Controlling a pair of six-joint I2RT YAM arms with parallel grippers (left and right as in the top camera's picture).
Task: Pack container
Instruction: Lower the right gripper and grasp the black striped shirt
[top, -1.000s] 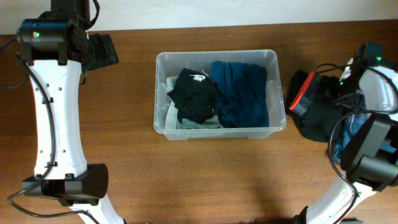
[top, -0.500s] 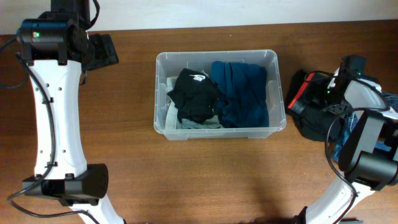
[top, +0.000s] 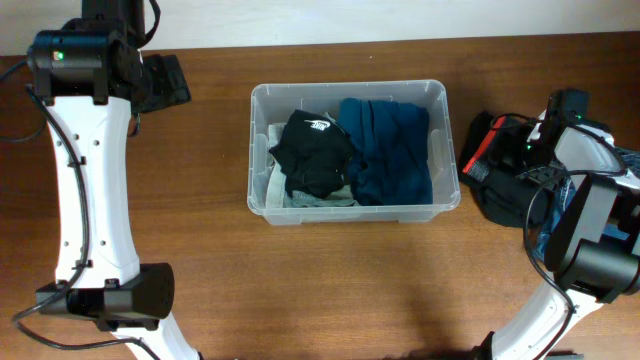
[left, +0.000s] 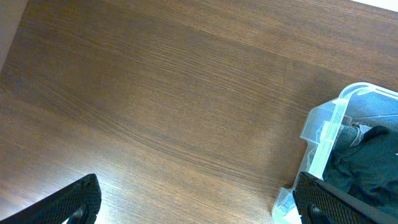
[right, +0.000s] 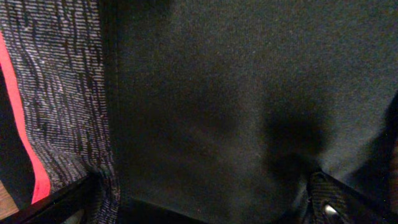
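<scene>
Only the right arm has moved since a second ago: its wrist was already over the loose clothes and has come down lower, while the left arm and the bin are exactly where they were. One container (top: 350, 88) sits dead centre on the table (top: 300, 290), and I count three garments in it: a black one with a white logo (top: 315, 150) on the 9 o'clock side, a dark blue one (top: 390, 150) on the 3 o'clock side, and a grey one (top: 318, 200) peeking out at 7 o'clock. At 3 o'clock from the bin lies a black garment (top: 500, 190) with a red stripe (top: 480, 150). The right gripper (right: 199, 202) has its jaws spread wide right above that black cloth, not clamped on it. The left gripper (left: 202, 199) hangs at 10 o'clock from the bin, jaws wide apart over bare wood.
</scene>
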